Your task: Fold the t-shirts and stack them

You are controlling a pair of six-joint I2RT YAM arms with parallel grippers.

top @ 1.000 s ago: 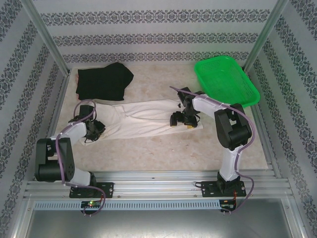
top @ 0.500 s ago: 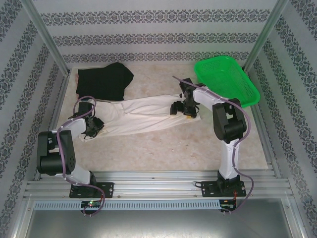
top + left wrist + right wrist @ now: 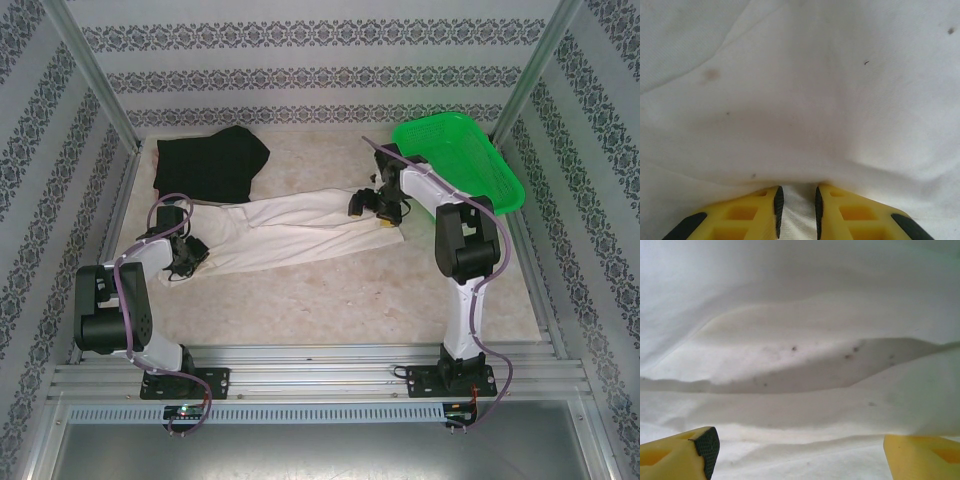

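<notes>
Cream-white t-shirt is lying stretched between both sets of jaws. Left gripper is pinching a fold in narrow jaws; right gripper is standing wide over cloth. Black t-shirt is lying beyond the left jaws. Judgement: the right jaws are needing a full bite before any even pull.

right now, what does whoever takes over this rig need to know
Left tool: shut on a pinch of the white t-shirt at its left end.
Right tool: open, fingers wide over the shirt's right end, near the green basket.
Black t-shirt: folded flat at the far left.
Done: white shirt drawn out long.
Left: fold the white one, stack them.
</notes>
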